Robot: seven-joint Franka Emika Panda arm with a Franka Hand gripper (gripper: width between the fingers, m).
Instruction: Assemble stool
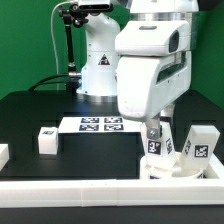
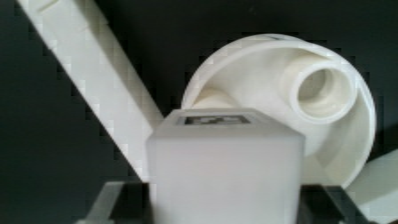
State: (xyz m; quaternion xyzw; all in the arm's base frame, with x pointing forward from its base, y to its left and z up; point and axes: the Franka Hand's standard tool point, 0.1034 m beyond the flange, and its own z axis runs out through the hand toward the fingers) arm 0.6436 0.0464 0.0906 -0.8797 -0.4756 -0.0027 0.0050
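The hand pinches a white blocky plastic leg, standing in the round rimmed white plastic seat disc. If the leg sits tilted or off the disc's socket, it may jam or shove the disc aside.

1. The table is black.
2. The marker board is white, printed with black-and-white square tags.
3. The seat disc is white, with black-and-white tags on its rim.
4. The held leg is white, with black-and-white square tags on its side faces.
5. The loose leg is white with a black tag, and so is the right-hand leg.
6. The border rail is white.
7. The arm is white, and the wall is green.
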